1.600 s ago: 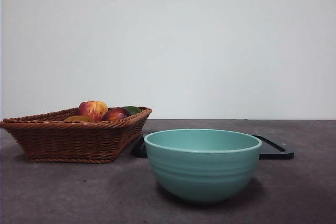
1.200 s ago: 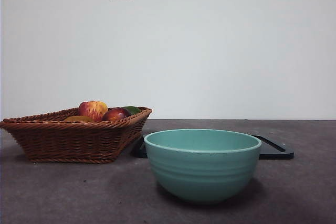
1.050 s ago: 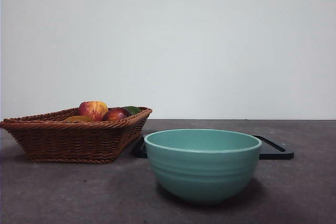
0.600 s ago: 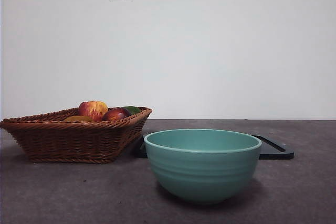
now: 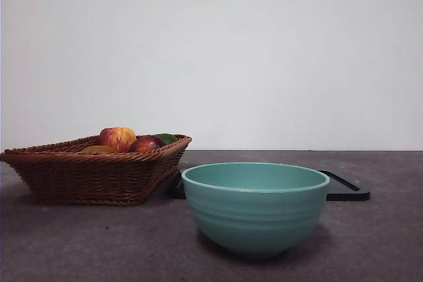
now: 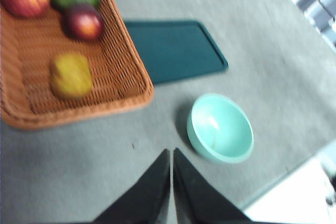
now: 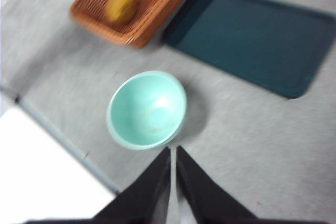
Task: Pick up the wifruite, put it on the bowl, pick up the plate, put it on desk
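A plain white wall backs the desk (image 5: 79, 242). In the front view the bowl (image 5: 255, 207) stands empty and near, the wicker basket (image 5: 92, 176) beside it with only a sliver of the wifruite (image 5: 99, 150) showing over its rim.

From the left wrist, the left gripper (image 6: 171, 157) hangs high, jaws pressed together on nothing, the wifruite (image 6: 71, 74) lying loose in the basket (image 6: 126, 90).

From the right wrist, the right gripper (image 7: 173, 156) hangs likewise closed and empty clear of the bowl (image 7: 147, 109), the dark tray (image 7: 252, 40) flat nearby, probably the plate meant.

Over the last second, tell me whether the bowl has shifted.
No. The bowl sits in the same spot in front of the dark tray, right of the basket.
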`<action>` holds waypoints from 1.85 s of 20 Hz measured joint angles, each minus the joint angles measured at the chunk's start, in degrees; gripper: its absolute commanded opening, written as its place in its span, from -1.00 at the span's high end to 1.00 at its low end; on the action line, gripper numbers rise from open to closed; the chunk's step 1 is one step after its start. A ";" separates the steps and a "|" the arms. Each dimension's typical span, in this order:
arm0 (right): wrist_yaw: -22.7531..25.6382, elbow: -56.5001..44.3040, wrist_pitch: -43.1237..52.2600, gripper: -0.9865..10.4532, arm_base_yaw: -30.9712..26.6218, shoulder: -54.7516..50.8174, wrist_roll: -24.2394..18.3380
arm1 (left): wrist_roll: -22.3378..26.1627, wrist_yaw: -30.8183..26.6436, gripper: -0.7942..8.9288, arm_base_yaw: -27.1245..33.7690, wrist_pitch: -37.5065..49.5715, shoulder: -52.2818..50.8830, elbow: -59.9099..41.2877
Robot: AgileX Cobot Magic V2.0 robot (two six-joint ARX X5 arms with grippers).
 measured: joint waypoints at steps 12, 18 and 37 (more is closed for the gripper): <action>-0.02 0.00 0.00 0.05 2.36 -0.04 -0.28 | 0.85 0.04 -0.08 -0.42 -0.46 0.00 0.04; 0.00 0.00 0.07 0.05 2.36 -0.04 -0.11 | 0.72 0.00 -0.06 -0.42 -0.37 0.55 0.04; 0.00 0.00 0.66 0.05 2.36 -0.04 0.04 | 0.13 -22.03 -0.03 -12.87 7.91 37.20 16.22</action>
